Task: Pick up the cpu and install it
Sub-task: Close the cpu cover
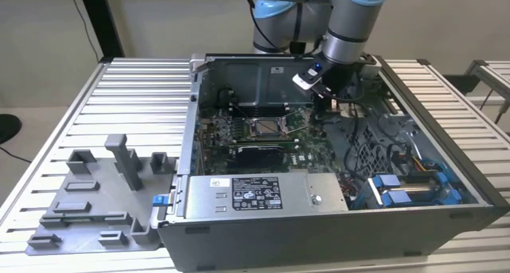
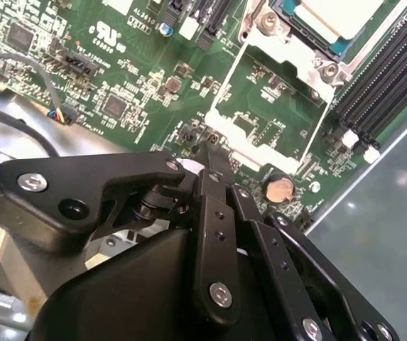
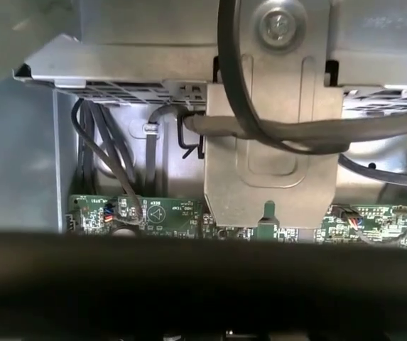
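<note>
Ribbed aluminium desk (image 1: 135, 88) carries an open computer case (image 1: 319, 243), and our arm (image 1: 350, 22) reaches down into it. In the second wrist view we see our fingers (image 2: 209, 162) closed together over the green motherboard (image 2: 118, 78), with nothing visible between them and a coin cell (image 2: 280, 189) near their tips. The cpu (image 2: 331, 15) sits apart from the fingers, lying flat in its metal-framed socket (image 2: 288, 46) with its silvery top up. In the exterior view it lies to the exterior view's left of the fingers. Black memory slots (image 2: 388, 78) run beside the socket. A grey power supply (image 1: 263, 192) fills the case wall farthest from the fingers.
</note>
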You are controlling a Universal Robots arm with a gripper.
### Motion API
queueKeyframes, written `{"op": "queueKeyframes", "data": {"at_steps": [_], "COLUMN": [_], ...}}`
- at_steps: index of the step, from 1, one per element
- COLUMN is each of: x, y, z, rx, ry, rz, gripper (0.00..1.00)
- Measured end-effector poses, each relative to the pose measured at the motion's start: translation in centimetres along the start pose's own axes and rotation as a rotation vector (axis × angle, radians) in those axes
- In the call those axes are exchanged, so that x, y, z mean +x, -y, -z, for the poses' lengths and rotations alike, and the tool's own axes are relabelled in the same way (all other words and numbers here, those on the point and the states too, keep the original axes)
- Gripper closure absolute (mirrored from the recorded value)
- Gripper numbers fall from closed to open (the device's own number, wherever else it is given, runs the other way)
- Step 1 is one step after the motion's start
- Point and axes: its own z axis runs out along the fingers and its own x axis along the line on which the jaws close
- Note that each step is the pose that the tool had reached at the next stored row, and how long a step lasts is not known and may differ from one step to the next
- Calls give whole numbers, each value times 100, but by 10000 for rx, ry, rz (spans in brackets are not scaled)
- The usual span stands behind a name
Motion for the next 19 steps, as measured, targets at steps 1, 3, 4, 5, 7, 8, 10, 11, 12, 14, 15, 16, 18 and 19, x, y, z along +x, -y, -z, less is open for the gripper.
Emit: {"op": "queueKeyframes", "data": {"at_steps": [1,3,4,5,7,8,10,11,12,14,15,16,18,19], "x": [0,0,0,0,-1,-2,-4,-5,-6,-7,-7,-8,-8,-8], "y": [1,1,1,2,3,3,4,5,5,6,7,7,8,9], "z": [-2,-1,5,12,29,40,57,65,70,84,92,102,120,129], "rx": [25,120,162,206,298,351,442,494,558,684,737,789,891,940], "ry": [-15,-53,-64,-74,-89,-100,-119,-127,-135,-151,-162,-172,-193,-208], "rz": [2,3,5,5,6,6,7,7,8,9,8,8,9,10], "gripper": [100,100,100,100,100,100,100,100,100,100,100,100,100,100]}}
